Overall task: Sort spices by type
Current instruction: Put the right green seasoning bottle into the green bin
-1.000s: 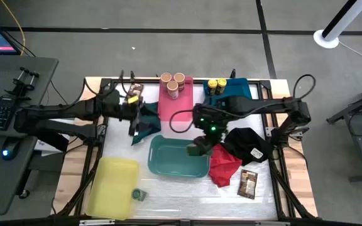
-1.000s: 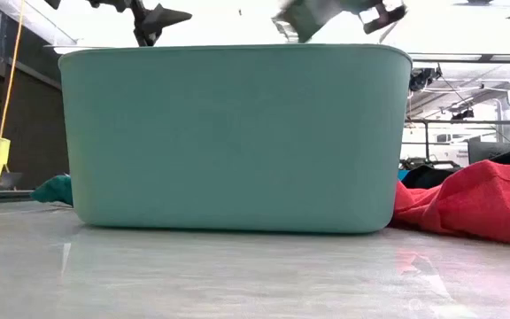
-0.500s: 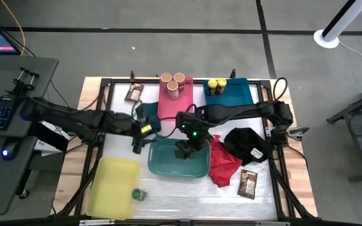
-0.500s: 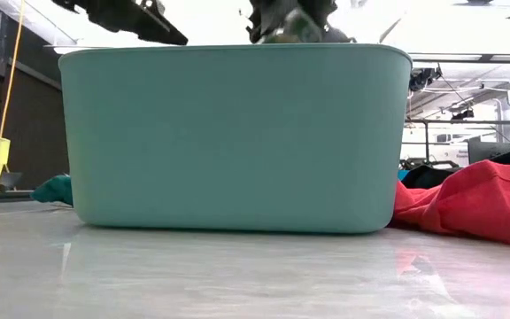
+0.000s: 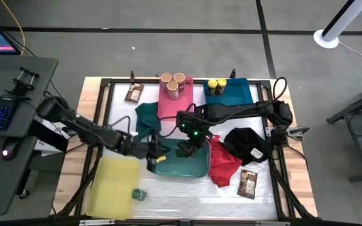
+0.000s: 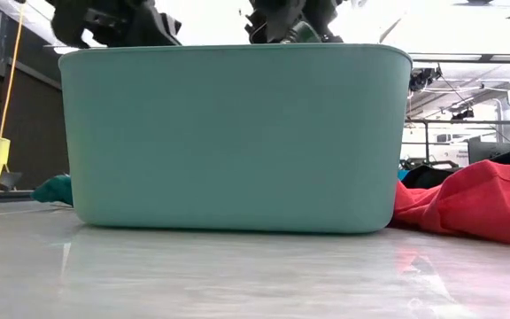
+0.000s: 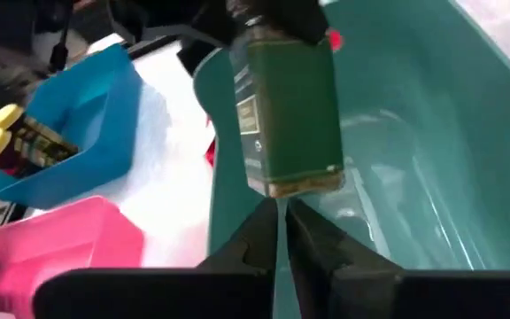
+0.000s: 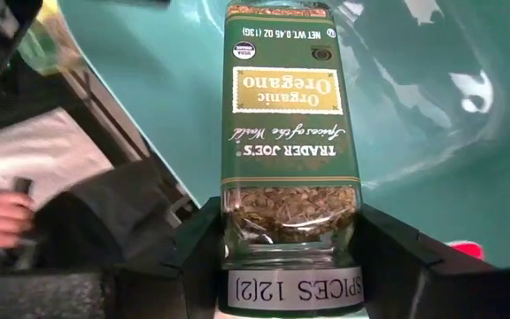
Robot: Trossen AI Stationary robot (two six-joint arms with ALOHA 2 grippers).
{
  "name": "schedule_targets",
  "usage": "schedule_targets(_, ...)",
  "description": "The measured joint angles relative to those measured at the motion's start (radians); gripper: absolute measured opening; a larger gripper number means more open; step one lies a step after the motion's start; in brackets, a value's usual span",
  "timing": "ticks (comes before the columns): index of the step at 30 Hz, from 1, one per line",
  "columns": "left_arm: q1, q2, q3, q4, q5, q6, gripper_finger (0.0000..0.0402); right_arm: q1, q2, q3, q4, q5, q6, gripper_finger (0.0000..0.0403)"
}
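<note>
Right wrist view shows the right gripper (image 8: 283,244) clamped on the oregano jar (image 8: 286,133) over the teal bin (image 5: 197,166) — lower it gently (left gripper (image 7: 279,213) closed, empty) — then release.

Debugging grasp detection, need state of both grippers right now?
Left gripper: closed, empty, at the teal bin's left edge.
Right gripper: closed on the oregano jar, over the teal bin.
</note>
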Motion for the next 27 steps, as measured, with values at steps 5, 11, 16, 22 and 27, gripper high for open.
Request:
schedule_targets(5,-0.054,0.092,0.071,-0.011,-0.141,-0.074,0.0003,0.008,0.0,0.0,-0.053,0.003,-0.097,0.0196)
schedule_targets(11,-0.08,0.187,0.153,0.005,-0.144,-0.053,0.0001,0.009,0.0,0.0,-0.051,0.011,-0.064,0.0196)
schedule_targets(16,-0.076,0.25,0.165,0.061,-0.141,0.036,0.0,0.041,0.004,0.0,-0.054,0.058,0.04,0.0196)
schedule_targets(22,-0.069,0.267,0.162,0.062,-0.154,0.054,0.0,0.082,0.008,0.0,-0.04,0.064,0.171,0.0204)
schedule_targets(27,-0.067,0.267,0.162,0.106,-0.087,0.123,0.0,0.089,0.008,0.0,-0.035,0.122,0.265,0.0202)
